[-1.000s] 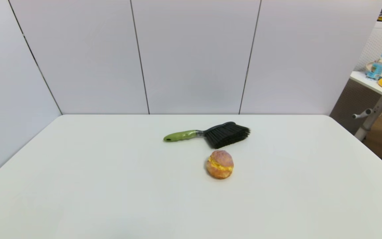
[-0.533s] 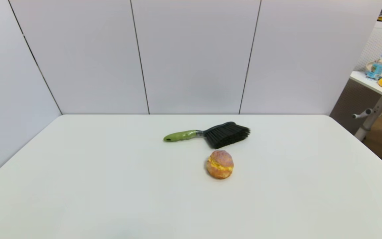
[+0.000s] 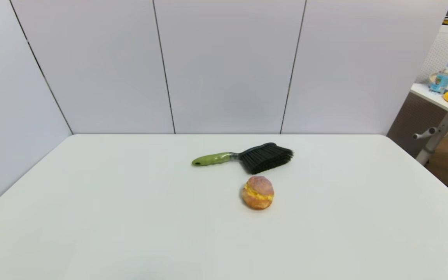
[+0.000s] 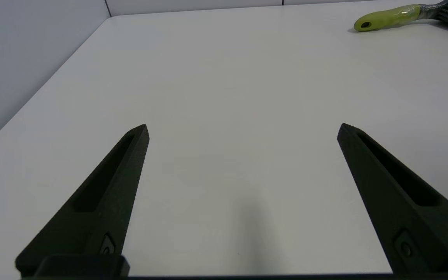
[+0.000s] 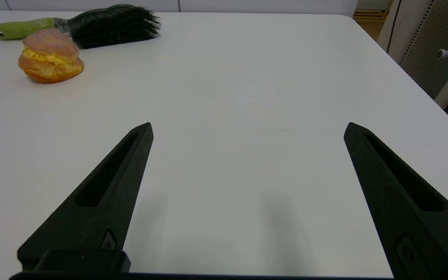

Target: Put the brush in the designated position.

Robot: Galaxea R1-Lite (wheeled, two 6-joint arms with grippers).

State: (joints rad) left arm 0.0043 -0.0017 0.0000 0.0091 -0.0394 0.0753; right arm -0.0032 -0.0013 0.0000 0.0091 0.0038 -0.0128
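Note:
The brush point(image 3: 243, 157) lies flat near the middle of the white table point(image 3: 91, 202), lime-green handle pointing left, black bristles to the right. It also shows in the left wrist view as the brush point(image 4: 395, 16) and in the right wrist view as the brush point(image 5: 91, 24). A round bun point(image 3: 258, 192) with yellow filling sits just in front of the bristles; in the right wrist view the bun point(image 5: 49, 56) is there too. My left gripper point(image 4: 242, 127) and right gripper point(image 5: 249, 126) both stand open over bare table near its front edge, far from the brush. Neither arm shows in the head view.
Grey wall panels point(image 3: 224, 66) close off the back and left of the table. To the right, a side table point(image 3: 441, 99) carries a bottle, a banana and other items. The table's right edge point(image 5: 395, 74) drops to the floor.

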